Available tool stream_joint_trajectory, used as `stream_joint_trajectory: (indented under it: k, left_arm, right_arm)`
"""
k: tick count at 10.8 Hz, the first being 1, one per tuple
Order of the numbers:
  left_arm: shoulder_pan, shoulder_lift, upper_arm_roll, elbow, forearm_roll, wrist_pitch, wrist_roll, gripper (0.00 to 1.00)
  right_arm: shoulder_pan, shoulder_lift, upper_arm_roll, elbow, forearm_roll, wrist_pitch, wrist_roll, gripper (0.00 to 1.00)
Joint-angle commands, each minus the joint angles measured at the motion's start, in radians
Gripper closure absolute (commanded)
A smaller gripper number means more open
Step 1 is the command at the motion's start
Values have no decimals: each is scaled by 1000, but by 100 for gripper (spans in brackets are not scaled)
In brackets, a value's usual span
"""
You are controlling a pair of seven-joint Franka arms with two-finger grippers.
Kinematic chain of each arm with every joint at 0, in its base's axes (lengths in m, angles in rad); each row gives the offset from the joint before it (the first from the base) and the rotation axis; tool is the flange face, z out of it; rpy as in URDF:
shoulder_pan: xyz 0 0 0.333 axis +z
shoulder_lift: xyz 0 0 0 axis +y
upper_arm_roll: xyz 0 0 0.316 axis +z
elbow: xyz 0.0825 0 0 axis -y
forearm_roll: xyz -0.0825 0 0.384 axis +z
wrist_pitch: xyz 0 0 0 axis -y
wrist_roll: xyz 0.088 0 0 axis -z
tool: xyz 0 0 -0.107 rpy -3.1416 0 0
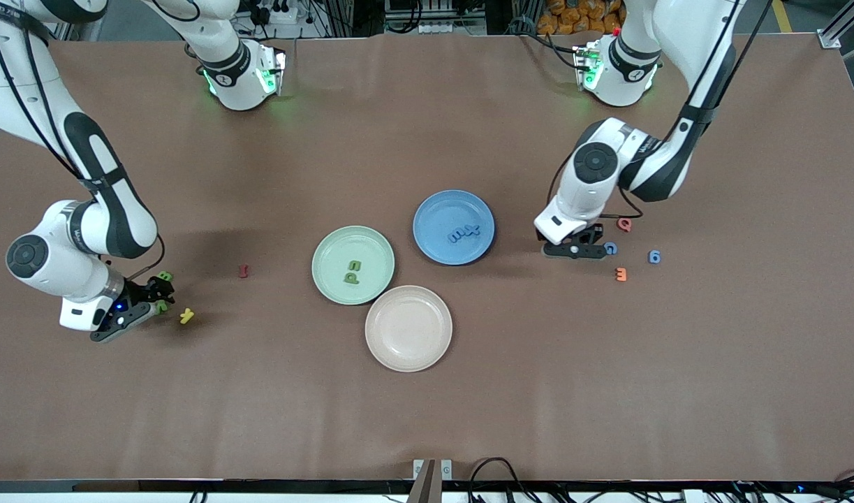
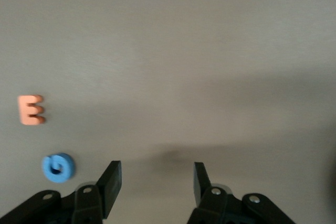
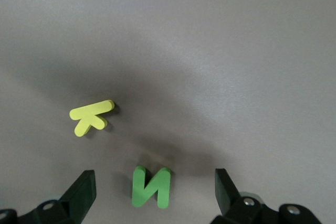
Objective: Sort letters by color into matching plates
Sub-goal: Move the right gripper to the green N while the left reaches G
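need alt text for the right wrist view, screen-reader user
The right gripper hangs open low over the brown table, with a green letter N lying flat between its fingers. A yellow letter K lies on the table close by, apart from the N.

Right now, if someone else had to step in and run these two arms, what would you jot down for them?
Left pincer: open, empty, low over the table beside the blue G.
Right pincer: open, low around the green N, not yet closed; the yellow letter lies close by.
Done: two green letters lie in the green plate; two blue letters lie in the blue plate.
Left: the blue G, the second blue letter, the green N and another green letter near the right pincer.
The beige plate and the red, orange and yellow letters are not part of the job.
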Motion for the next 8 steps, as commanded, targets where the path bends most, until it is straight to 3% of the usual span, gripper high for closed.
stream_joint_trajectory:
  k: [1,2,8]
  left_arm:
    - [25,-64,45,-92,-4,62,103,37]
    - [41,-67,46,-104,-4,79,132,41]
    - [65,-60,127,-184,-4,231,270,42]
  right_arm:
    - [-28,-5,21,-77,-30,84,-8,0]
    - [-41,-5,21,-95,-49,108,-6,0]
    - [-63,-21,21,-115,-53,127,-9,0]
